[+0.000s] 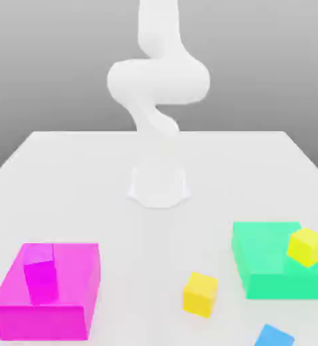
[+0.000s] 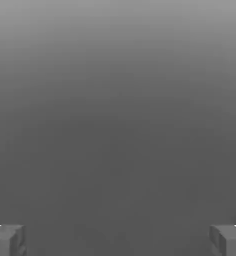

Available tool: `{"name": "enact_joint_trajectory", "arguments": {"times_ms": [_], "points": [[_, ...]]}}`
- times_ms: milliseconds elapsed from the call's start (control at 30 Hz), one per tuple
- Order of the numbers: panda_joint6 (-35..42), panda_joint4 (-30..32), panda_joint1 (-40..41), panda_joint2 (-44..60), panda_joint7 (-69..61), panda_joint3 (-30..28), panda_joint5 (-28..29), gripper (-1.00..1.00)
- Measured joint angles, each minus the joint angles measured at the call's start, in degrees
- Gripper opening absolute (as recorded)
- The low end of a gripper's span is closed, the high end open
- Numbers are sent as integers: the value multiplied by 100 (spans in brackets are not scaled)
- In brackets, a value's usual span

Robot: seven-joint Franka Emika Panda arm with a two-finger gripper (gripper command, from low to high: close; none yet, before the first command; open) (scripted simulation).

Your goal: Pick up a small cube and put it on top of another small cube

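The arm stands raised over its base at the back of the tabletop, and nothing is picked up yet, so the step in hand looks like choosing a cube and coming down on it. In the hand view the gripper has its jaws wide apart with nothing between them.

The loose yellow cube sits alone on the tabletop between the pink block and the green block, with free room on every side. It seems the easiest pick: descend straight, jaws square to two flat faces.

A second yellow cube rests tilted on the green block's edge, a poor base. The pink cube stands upright on the pink block. A blue cube lies near the front edge, where room is tight.
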State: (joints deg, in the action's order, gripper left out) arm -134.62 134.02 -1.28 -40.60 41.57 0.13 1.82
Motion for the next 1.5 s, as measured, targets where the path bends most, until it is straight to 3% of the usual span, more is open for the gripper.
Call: {"name": "enact_joint_trajectory", "arguments": {"times_ms": [400,733,933,967,1200,1400,1500], "points": [[-1368,1080,-640,2542,-2331,-186,520,0],[-2542,1945,-978,4590,-4927,-20,-85,0],[-3529,1810,-954,5834,-5122,24,-142,0],[-3616,1792,-960,5942,-5119,17,-135,-100],[-3586,1796,-951,5918,-5112,26,-128,-100],[-2673,1990,-928,4811,-5108,70,-152,-100],[-2206,1856,-1291,4480,-4376,232,-71,-100]]}}
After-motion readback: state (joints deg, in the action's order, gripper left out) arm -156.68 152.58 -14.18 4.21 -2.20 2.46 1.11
